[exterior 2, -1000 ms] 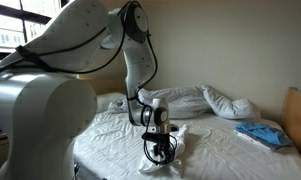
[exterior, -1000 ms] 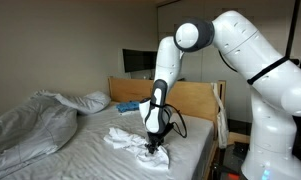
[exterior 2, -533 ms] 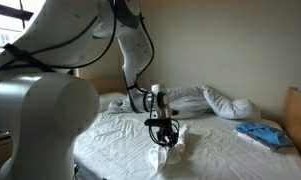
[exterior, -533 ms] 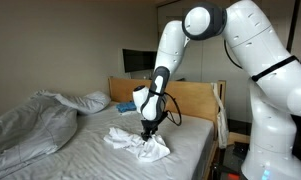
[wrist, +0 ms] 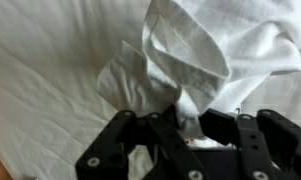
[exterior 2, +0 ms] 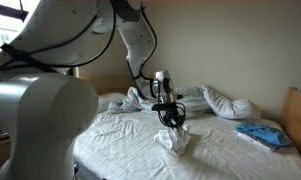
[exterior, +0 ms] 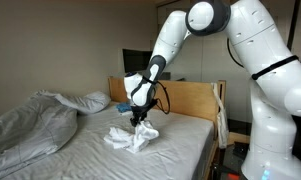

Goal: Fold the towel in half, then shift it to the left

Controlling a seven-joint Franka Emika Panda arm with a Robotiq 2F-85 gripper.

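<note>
The white towel (exterior: 130, 138) lies bunched on the white bed sheet; it also shows in an exterior view (exterior 2: 174, 138) and in the wrist view (wrist: 205, 55). My gripper (exterior: 138, 120) is above the towel, shut on one edge of it and holding that edge lifted. In an exterior view the gripper (exterior 2: 172, 117) hangs over the crumpled heap. In the wrist view the gripper (wrist: 187, 122) pinches a fold of the cloth between its black fingers, and the rest of the towel drapes away from them.
A rumpled grey duvet (exterior: 30, 122) and pillows (exterior 2: 225, 102) lie along the wall side of the bed. A blue cloth (exterior 2: 262, 134) lies near the wooden bed frame (exterior: 195, 100). The robot's base (exterior: 275, 130) stands beside the bed.
My gripper has risen and moved across the bed toward the duvet side, pulling the towel's edge along with it. The towel is bunched more tightly under the gripper.
</note>
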